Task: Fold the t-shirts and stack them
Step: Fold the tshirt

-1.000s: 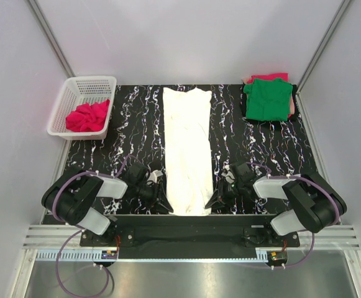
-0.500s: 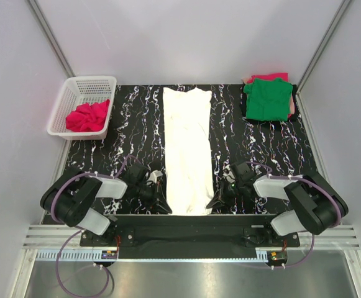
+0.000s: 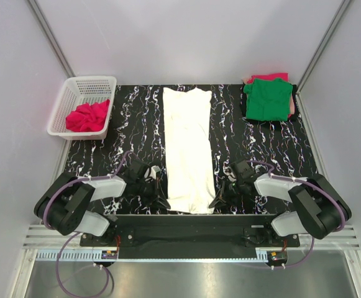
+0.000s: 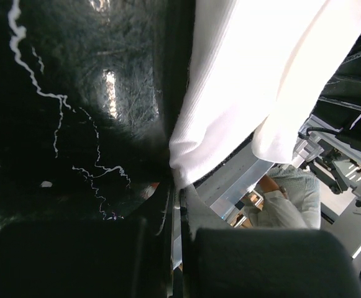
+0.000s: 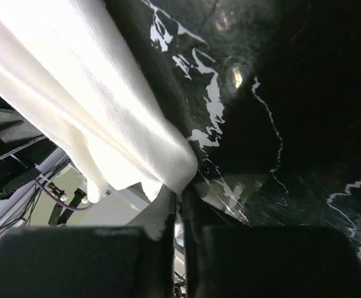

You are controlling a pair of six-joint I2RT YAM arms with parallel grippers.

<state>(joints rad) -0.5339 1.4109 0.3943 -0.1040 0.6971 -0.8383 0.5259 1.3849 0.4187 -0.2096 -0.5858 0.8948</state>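
– Now, where is the white t-shirt (image 3: 188, 143) found?
– It is laid as a long narrow strip down the middle of the table (image 3: 261, 155), its long axis running straight away from the arm bases.
– And how is it held?
– Its near corners are pinched, one by the closed left gripper (image 3: 165, 201), one by the closed right gripper (image 3: 213, 201). The rest of the cloth is stretched ahead, equally near both.

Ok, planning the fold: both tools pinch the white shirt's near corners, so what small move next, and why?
Probably let go of both corners together: left tool and right tool are shut on the near hem of the white t-shirt, a long flat strip.
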